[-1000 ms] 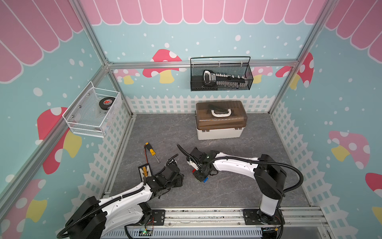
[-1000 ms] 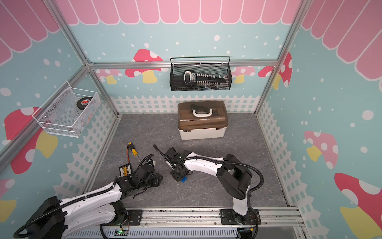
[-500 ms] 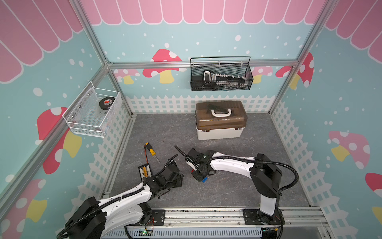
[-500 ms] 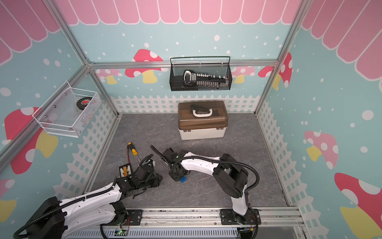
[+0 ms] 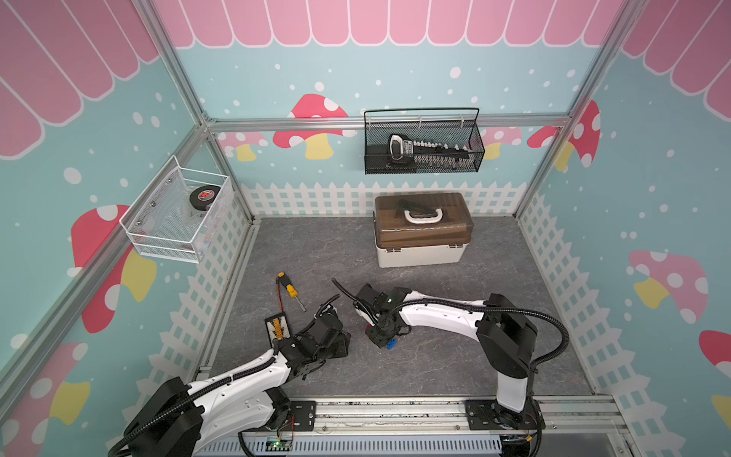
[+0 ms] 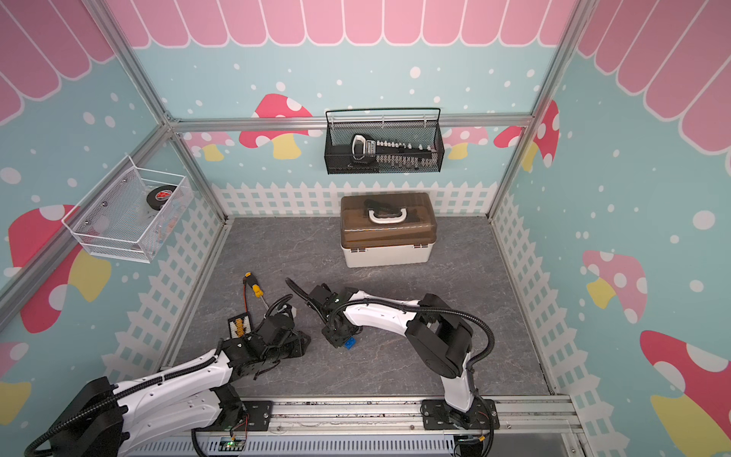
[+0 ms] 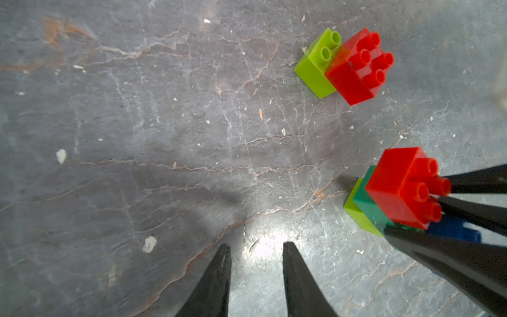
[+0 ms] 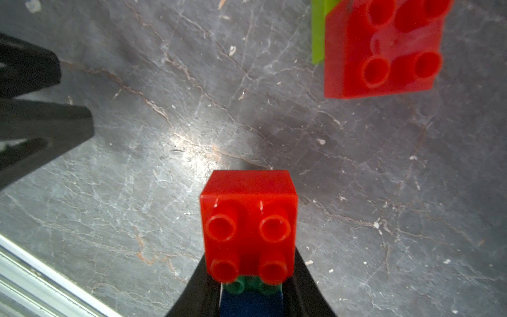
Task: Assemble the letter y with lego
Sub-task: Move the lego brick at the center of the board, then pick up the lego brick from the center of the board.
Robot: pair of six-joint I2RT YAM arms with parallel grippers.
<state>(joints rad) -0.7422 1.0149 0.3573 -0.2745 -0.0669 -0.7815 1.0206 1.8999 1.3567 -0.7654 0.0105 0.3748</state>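
Right gripper (image 8: 248,263) is clamped on a part-built stack. Red brick (image 8: 248,219) is on top, with a dark green bar (image 8: 247,286) under it. A blue brick (image 8: 251,302) sits further along the bar, and a lime brick (image 7: 356,211) is at the bottom. The stack is down at floor level near the front middle of the grey floor (image 5: 435,356) (resting or just off it, cannot tell). In both top views the blue brick (image 6: 349,343) peeks out from under the gripper, with a bit of red also showing in the top left view.

Left gripper (image 7: 256,245) holds nothing. Its fingers are a little apart with bare floor between them, and the tips point down just beside the stack.

A loose pair (image 7: 345,66) (lime and red joined, red overhanging) lies flat near the stack, apart from both grippers.

Room: the front rail (image 5: 395,409) runs along the near edge. Bare floor spreads to the right of the right arm and back toward the toolbox (image 5: 423,229) by the rear wall. The left side is tighter, with a screwdriver (image 5: 290,291) and a small connector board (image 5: 279,326) lying near the left fence.
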